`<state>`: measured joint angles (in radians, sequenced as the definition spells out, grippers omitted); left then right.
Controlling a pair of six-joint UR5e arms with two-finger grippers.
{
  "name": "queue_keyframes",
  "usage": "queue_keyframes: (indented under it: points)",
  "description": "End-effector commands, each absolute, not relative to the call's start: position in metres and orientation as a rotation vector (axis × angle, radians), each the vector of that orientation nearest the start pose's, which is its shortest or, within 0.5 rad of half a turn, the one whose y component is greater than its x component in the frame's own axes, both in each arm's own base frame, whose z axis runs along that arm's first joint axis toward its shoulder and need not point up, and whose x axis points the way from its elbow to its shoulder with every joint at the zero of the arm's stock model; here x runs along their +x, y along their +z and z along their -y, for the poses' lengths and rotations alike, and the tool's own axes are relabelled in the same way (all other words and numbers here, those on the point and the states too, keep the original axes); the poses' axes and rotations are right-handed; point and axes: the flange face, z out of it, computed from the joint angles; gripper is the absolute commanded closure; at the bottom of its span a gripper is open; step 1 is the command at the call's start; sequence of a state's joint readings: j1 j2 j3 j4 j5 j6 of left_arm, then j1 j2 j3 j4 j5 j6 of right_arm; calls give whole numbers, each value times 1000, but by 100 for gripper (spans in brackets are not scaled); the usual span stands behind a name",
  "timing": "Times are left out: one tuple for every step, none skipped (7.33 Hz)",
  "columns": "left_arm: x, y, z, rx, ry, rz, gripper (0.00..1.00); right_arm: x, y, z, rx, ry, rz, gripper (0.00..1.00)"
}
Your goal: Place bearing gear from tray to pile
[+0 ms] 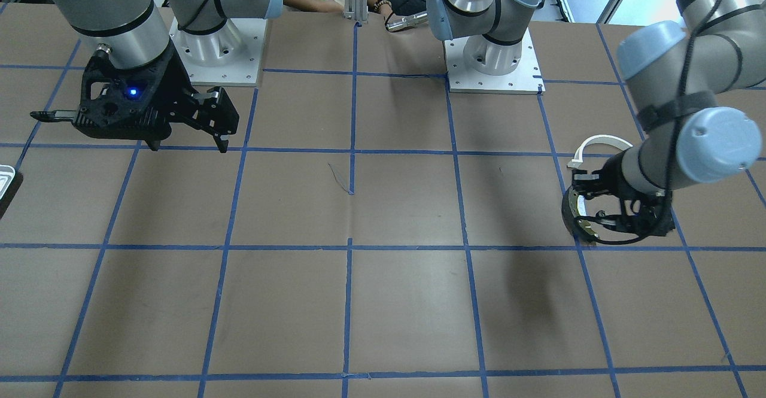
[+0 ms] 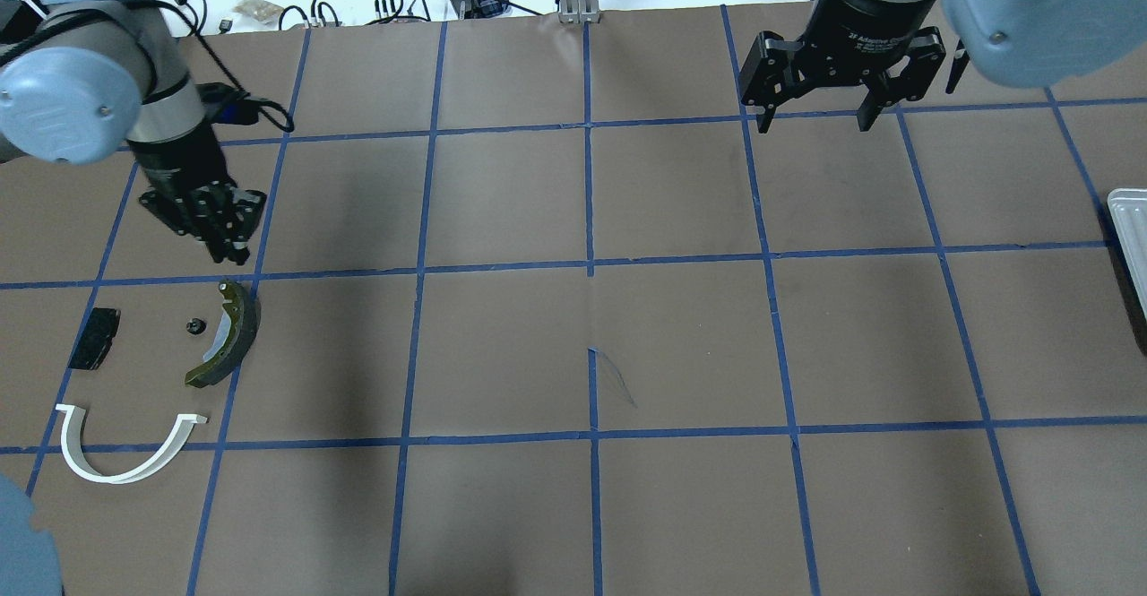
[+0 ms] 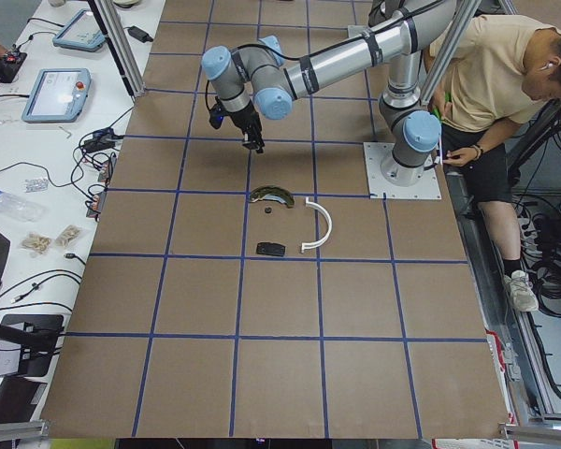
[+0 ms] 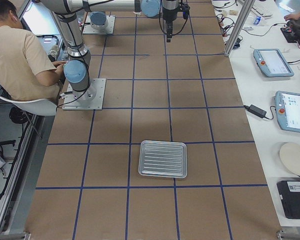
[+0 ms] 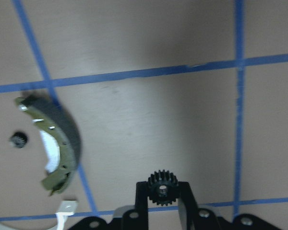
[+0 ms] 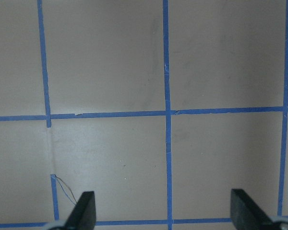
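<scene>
The brown table [image 2: 681, 345] is crossed by blue tape lines, and a pale ridged tray [image 4: 163, 159] lies at its right end. The right gripper [image 2: 816, 124] hangs over the table with fingers spread wide. The left gripper [image 2: 231, 255] hovers at the far left end, fingers narrow. Below it lie a white arch [image 2: 125, 457], a brake shoe [image 2: 228, 336] and a black pad [image 2: 96, 338]. The left gripper pinches a small black gear [image 5: 163, 187] in the air near the shoe's end; a second gear [image 2: 194, 327] lies between pad and shoe
</scene>
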<state>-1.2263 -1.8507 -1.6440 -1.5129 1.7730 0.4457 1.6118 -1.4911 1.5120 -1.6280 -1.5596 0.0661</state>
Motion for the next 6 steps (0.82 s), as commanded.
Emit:
queue_keyframes:
  points:
    - [176,290,551,243,535,-3030,100,157,482,521,38,-47,-3124,0]
    - [187,269,551,264,560,-3041,100,157,482,521,38,-47,-3124,0]
    - [199,243,540,233,572,-3054,100,157,482,521,40,-47,-3124,0]
    - [206,224,528,215,560,-3060,100,157,482,521,40,-47,-3124,0]
    - [211,217,522,205,539,-3067,100,157,481,521,40,-46,-3121,0]
    - [210,209,520,205,557,-3076,100,157,481,521,40,-44,-3123,0]
